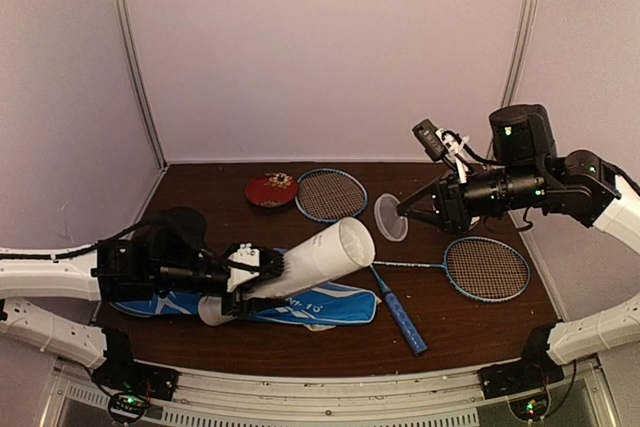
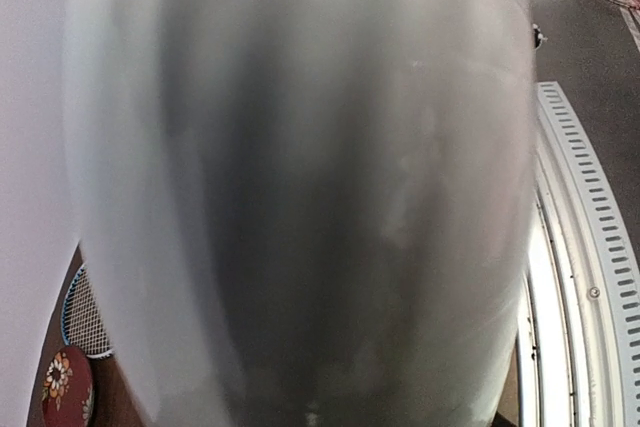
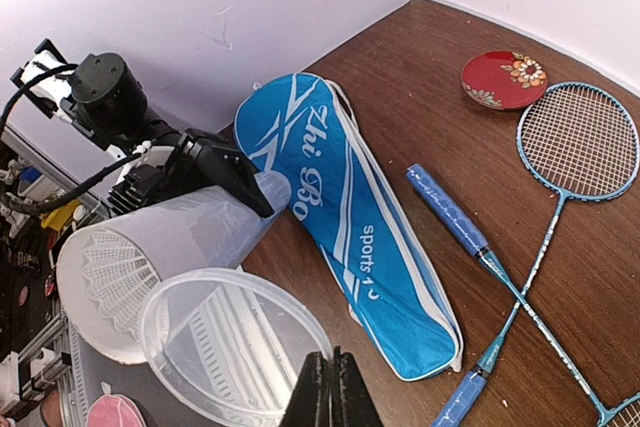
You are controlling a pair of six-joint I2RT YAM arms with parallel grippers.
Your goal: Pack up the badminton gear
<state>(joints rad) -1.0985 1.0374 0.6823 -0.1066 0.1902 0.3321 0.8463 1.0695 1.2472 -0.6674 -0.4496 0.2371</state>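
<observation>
While left pincer [image 1: 252, 273] clamps tube [image 1: 322, 255], mouth tilted up rightward, right pincer [image 1: 402, 212] pinches lid [image 1: 385, 220].

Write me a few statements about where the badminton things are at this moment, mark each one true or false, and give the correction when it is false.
1. The left gripper grips the white tube, which is tilted. True.
2. The clear lid already closes the tube. False: the right gripper holds the lid in its jaws, apart from the tube's open end.
3. A shuttlecock shows inside the tube's open end. True.
4. The rackets are inside the blue bag. False: both lie on the table, their shafts crossing.
5. The red dish rests on the bag. False: it sits on the table by the back wall, beside a racket head.
</observation>
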